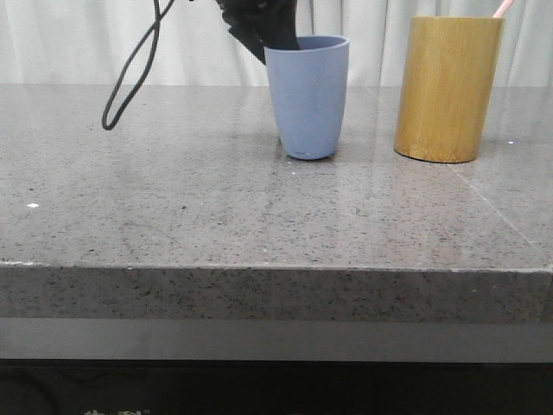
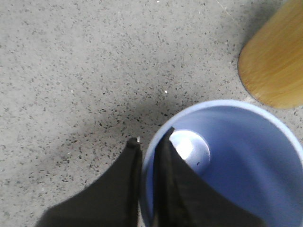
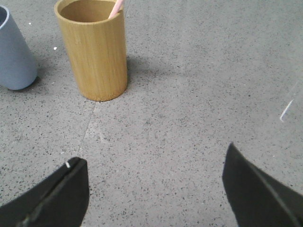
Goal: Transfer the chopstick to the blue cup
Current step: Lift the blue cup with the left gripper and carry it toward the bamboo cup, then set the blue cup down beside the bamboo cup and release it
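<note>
The blue cup [image 1: 307, 95] stands upright on the stone table, left of the bamboo cylinder [image 1: 448, 86]. My left gripper [image 1: 268, 35] comes down at the cup's far left rim. In the left wrist view the gripper [image 2: 150, 137] is shut on the rim of the cup [image 2: 236, 161], one finger outside and one inside. The cup looks empty inside. A pink chopstick tip [image 1: 503, 9] sticks out of the bamboo cylinder, and it also shows in the right wrist view [image 3: 115, 8]. My right gripper [image 3: 154, 158] is open and empty above bare table, apart from the cylinder [image 3: 94, 52].
A black cable loop [image 1: 130, 69] hangs from the left arm over the table's left back. The table's front edge [image 1: 276, 268] runs across the near side. White curtains hang behind. The blue cup shows at the edge of the right wrist view [image 3: 14, 52].
</note>
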### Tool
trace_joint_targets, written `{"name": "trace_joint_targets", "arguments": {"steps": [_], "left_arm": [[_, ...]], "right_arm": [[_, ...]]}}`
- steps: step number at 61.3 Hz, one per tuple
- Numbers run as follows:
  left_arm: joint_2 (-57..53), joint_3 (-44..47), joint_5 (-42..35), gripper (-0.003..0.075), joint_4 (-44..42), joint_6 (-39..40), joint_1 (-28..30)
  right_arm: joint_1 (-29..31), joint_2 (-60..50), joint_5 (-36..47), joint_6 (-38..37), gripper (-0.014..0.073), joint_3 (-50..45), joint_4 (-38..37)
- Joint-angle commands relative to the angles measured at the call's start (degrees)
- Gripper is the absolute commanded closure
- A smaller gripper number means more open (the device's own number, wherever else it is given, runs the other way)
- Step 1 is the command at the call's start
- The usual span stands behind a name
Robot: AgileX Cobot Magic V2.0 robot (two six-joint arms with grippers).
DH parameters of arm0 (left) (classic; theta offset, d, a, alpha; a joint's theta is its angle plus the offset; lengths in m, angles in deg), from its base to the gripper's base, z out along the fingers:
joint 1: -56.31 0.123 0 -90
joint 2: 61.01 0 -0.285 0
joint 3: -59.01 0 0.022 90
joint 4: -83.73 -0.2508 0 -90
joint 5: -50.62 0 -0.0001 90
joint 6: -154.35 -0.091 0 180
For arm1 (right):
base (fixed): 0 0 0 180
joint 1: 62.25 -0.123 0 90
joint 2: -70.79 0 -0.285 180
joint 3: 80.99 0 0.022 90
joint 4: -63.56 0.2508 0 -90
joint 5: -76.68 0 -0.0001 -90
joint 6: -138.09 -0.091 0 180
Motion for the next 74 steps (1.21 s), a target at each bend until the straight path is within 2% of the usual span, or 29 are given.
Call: {"name": "trace_joint_targets", "arguments": {"steps": [1,9,13,20,25,33,50,64,74], "left_arm": [[-2.79,-1.99,-2.02,0.0738,1.15,0.12,-0.40],[-2.45,-1.99,-1.59,0.0720,1.26,0.12,-0.40],[-2.45,-1.99,-1.72,0.0656,1.36,0.12,-0.40],[-2.45,-1.99,-2.25,0.0475,1.51,0.12,-0.40],[-2.45,-1.99,-2.34,0.0395,1.55,0.12,-0.40],[-2.56,-2.54,-2.12,0.0398,1.55,0.12,-0.40],[-2.56,-10.75,3.31,0.0398,1.55,0.12,-0.40],[-2.70,-18.02,10.83,0.0406,1.55,0.41,-0.29],[-5.57,-18.46,10.83,0.0407,1.44,2.93,-0.19]], "right_arm": [[0.23,0.54,3.51,0.59,0.0001,2.04,0.42],[0.23,0.54,3.51,0.59,0.0001,2.04,0.42],[0.23,0.54,3.51,0.59,0.0001,2.04,0.42],[0.23,0.54,3.51,0.59,0.0001,2.04,0.42],[0.23,0.54,3.51,0.59,0.0001,2.04,0.42],[0.23,0.54,3.51,0.59,0.0001,2.04,0.47],[0.23,0.54,3.95,0.37,0.0001,2.42,0.47],[0.31,1.89,4.85,-5.31,0.0001,6.27,0.41],[0.31,7.06,4.85,-7.36,0.0001,10.06,0.41]]}}
